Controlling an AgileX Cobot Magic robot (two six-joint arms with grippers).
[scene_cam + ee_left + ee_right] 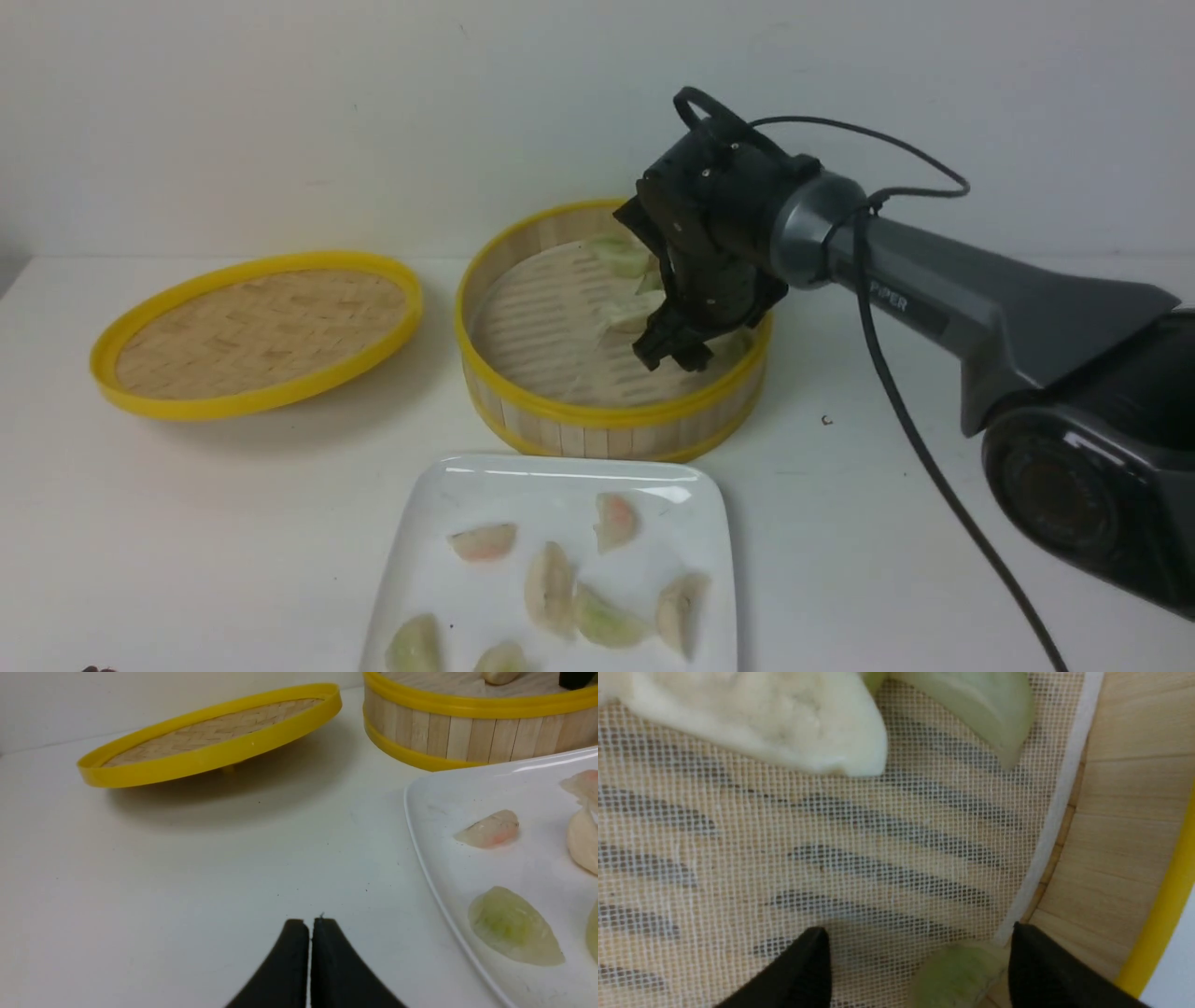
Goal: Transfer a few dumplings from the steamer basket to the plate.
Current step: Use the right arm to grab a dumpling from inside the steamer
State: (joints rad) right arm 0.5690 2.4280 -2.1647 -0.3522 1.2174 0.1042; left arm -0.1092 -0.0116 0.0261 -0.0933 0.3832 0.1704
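The steamer basket [607, 415] stands at the middle back. My right gripper [674, 353] reaches down inside it near its right wall, jaws open. In the right wrist view the open gripper [920, 947] straddles a pale green dumpling [959, 975] lying on the mesh liner by the wall; a cream dumpling [784, 723] and another green one [980, 704] lie farther off. The white plate [439, 523] in front holds several dumplings [551, 588]. My left gripper [310, 926] is shut and empty, low over the table beside the plate [434, 807].
The flat yellow-rimmed woven lid [257, 327] lies to the left of the basket, also in the left wrist view [210, 737]. The right arm's cable [896, 392] hangs over the table to the right.
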